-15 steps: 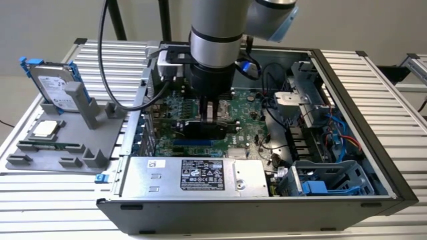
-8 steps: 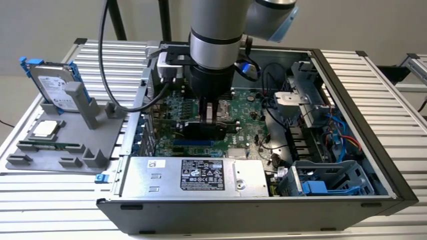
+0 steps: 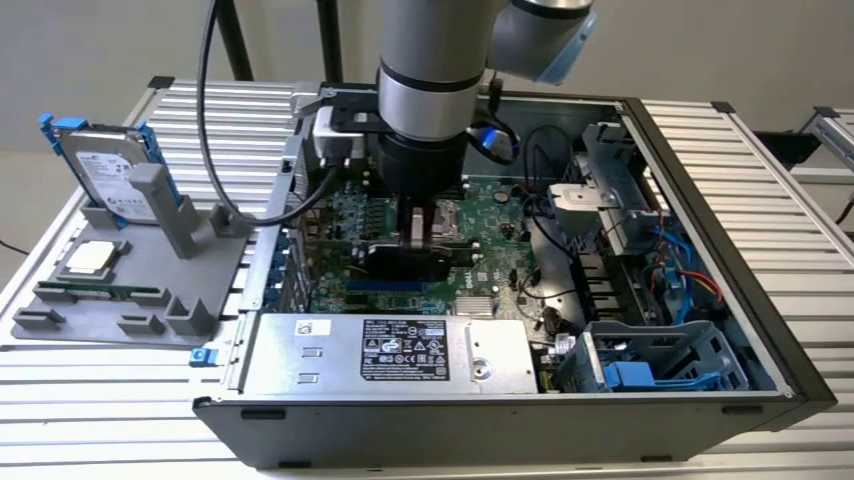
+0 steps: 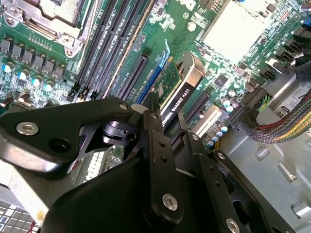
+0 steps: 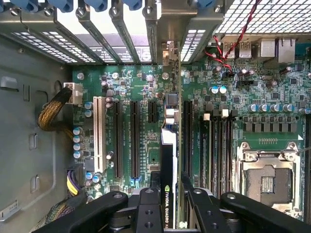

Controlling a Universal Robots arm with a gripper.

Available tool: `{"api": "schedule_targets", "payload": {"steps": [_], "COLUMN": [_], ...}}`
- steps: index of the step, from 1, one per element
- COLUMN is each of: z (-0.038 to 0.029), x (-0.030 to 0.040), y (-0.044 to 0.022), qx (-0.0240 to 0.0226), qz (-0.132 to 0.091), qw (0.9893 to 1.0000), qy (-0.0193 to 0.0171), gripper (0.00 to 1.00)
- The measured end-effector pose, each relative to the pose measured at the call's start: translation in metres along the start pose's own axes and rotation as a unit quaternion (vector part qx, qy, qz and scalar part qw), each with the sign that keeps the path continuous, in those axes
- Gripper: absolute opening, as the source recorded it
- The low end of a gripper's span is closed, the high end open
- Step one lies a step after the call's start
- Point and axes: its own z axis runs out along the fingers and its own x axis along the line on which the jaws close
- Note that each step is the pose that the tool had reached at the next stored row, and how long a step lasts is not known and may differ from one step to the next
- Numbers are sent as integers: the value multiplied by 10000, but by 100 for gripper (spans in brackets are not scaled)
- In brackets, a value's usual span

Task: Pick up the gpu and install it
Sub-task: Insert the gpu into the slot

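Inside the open computer case (image 3: 747, 300), my gripper (image 3: 424, 235) is shut on the gpu (image 3: 400, 262), a thin black card held on edge over the green motherboard (image 3: 501, 250). In both wrist views the gpu (image 5: 168, 160) (image 4: 181, 90) sits clamped between the black fingers (image 5: 148, 204) (image 4: 154, 121). The card runs in line with a long expansion slot with a blue part (image 4: 151, 80), and its far end reaches the silver rear bracket openings (image 5: 169, 51). Whether its lower edge is seated in the slot I cannot tell.
A grey holder (image 3: 147, 300) on the exterior view's left carries a silver hard drive with a blue frame (image 3: 114, 170), a square chip (image 3: 91, 258) and a green memory stick (image 3: 100, 292). In the case are a power supply (image 3: 387, 350), a drive cage (image 3: 654, 360) and cables (image 3: 674, 275).
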Motion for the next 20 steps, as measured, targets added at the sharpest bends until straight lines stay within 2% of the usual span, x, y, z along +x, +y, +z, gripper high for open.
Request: {"api": "schedule_targets", "payload": {"steps": [11, 20], "z": [12, 64], "x": [-2, -3], "y": [9, 13], "qx": [0, 0], "qz": [2, 2], "qw": [10000, 10000], "qy": [1, 0], "gripper": [0, 0]}}
